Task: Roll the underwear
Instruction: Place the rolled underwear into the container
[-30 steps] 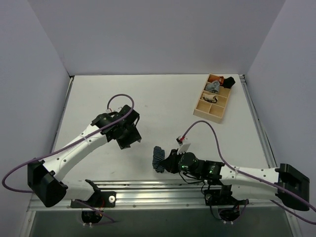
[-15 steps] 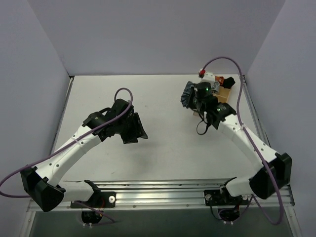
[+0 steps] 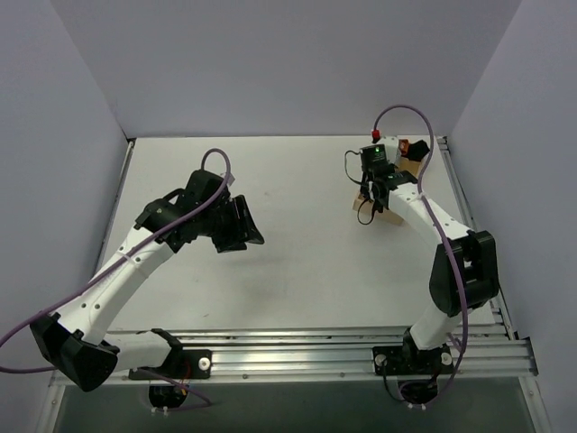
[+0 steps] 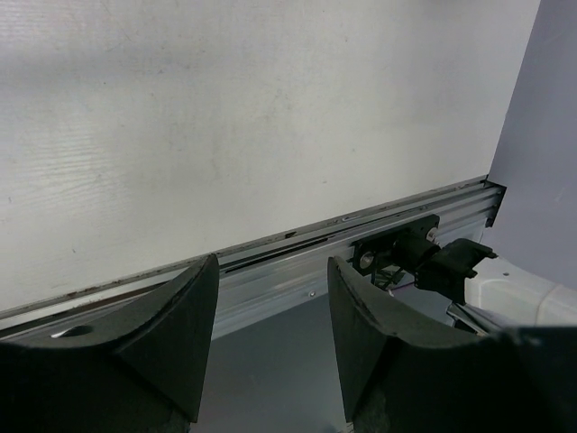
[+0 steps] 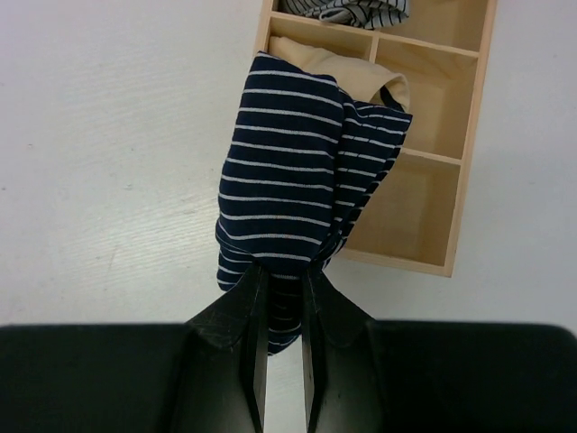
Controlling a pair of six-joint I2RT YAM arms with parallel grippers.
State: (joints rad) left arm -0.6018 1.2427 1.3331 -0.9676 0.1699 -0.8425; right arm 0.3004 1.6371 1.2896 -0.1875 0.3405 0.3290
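Right gripper [image 5: 282, 271] clamps the underwear [image 5: 288, 171] over the wooden box [image 5: 470, 162]; one compartment holds a striped garment [image 5: 361, 11]. Left gripper [image 4: 272, 266] stands open, empty.

Two arms, so two grippers: the left gripper [image 4: 272, 280] and the right gripper [image 5: 284, 275]. One counter [image 3: 297, 180], with one wooden tray [image 5: 473, 153] on it. Over the tray, one navy striped underwear [image 5: 302, 180]. Inside the tray, one grey striped garment [image 5: 361, 11] and one beige cloth [image 5: 356, 74].

A white table [image 3: 297, 262] fills the middle of the overhead view. A wooden divided tray [image 5: 415, 212] sits on it at upper right, near the edge.
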